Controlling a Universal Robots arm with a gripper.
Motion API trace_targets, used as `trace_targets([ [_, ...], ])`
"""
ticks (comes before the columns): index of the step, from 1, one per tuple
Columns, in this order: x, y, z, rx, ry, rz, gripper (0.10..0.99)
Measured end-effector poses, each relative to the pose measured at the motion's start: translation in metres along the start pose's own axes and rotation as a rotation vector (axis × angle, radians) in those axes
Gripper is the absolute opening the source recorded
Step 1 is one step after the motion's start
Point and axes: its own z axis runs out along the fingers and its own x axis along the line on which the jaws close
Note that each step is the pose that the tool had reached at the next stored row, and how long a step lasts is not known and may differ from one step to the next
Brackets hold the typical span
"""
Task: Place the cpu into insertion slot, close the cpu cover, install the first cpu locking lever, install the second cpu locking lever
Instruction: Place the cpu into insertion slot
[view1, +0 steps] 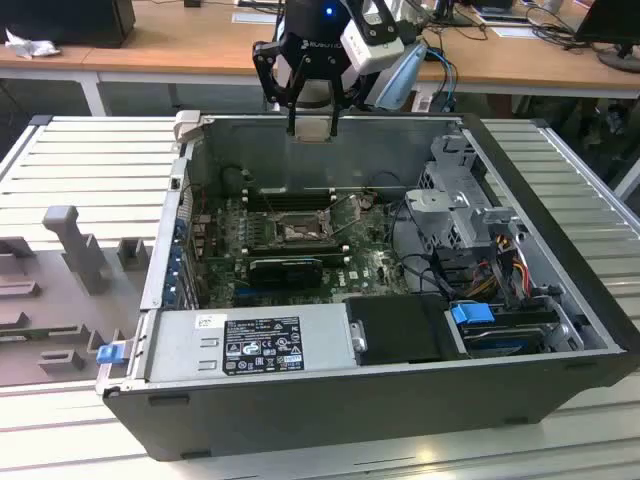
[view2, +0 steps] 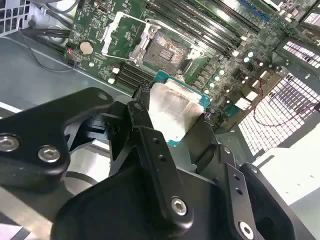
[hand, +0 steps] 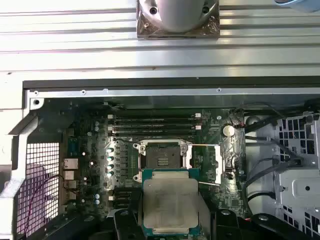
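Gripper (view1: 312, 120) pinches the cpu (hand: 170, 202) by two opposite edges, likely to keep its underside untouched, high over the case (view1: 300, 400), where the slot (hand: 161, 155) lies bare, its cover (view2: 109, 36) swung aside to admit it.

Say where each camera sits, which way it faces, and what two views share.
Exterior view: off the arm, looking down into the open computer case; the gripper hangs above its far wall.
First wrist view: on the arm, facing down at the insertion slot, past the gripped cpu.
Second wrist view: on the arm, slanting across the board, gripper links in front.
Both wrist views share cpu and slot.
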Motion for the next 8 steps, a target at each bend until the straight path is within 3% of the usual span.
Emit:
trace_targets([
  [3,0.0000,0.0000,0.0004,-0.002,-0.0108,0.120,0.533],
  [8,-0.0001,-0.0002,0.0026,-0.001,-0.0110,0.125,0.533],
])
